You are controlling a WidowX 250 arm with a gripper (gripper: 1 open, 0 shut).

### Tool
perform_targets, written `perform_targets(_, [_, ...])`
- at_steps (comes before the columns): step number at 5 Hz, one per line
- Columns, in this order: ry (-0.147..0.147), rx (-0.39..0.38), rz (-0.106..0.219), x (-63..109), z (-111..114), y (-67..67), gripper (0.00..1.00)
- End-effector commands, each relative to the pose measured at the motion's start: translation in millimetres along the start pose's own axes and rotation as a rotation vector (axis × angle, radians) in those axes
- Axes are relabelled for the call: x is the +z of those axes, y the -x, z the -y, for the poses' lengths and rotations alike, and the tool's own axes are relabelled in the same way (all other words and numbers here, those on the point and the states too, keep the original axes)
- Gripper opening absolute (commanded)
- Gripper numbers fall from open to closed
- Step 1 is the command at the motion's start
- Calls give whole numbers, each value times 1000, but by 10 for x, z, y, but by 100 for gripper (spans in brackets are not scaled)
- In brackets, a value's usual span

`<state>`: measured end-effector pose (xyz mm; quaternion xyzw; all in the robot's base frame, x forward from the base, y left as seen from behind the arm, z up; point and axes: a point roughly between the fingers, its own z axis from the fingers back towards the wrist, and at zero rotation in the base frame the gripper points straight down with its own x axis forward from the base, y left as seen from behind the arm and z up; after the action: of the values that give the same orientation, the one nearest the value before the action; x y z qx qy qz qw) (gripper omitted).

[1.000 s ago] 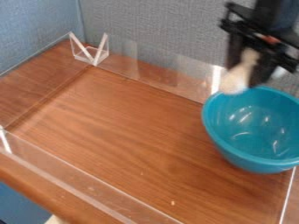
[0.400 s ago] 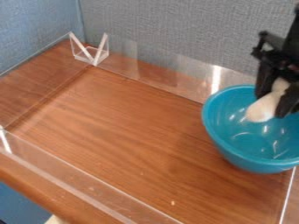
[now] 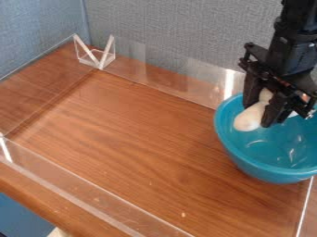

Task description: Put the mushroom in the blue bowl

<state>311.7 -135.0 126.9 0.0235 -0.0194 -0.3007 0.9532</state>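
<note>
I see gripper (image 3: 264,111) lower than second ago, now over blue bowl (image 3: 254,155) at its 10 o'clock rim, fingers clamped on mushroom (image 3: 251,116) hanging inside bowl mouth.

I get single view only: camera raised in front of table (image 3: 111,139), angled down and across it toward grey back wall. Medium range. Wood top fills left and centre of frame; blue bowl (image 3: 254,157) sits at right edge, gripper (image 3: 275,104) enters from upper right, partly cropped.
</note>
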Motion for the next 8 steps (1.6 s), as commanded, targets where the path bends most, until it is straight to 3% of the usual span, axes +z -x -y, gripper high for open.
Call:
perform_targets(1, [-17, -30, 91, 312, 83, -63, 100])
perform_targets(3, [-6, -26, 93, 134, 102, -112, 100])
perform_targets(4, [5, -63, 88, 54, 177, -186, 100])
perform_targets(5, [18, -127, 80, -116, 308, -309, 100])
perform_targets(6, [40, -171, 53, -349, 368, -390, 100])
perform_targets(8, [50, -139, 21, -449, 322, -323, 100])
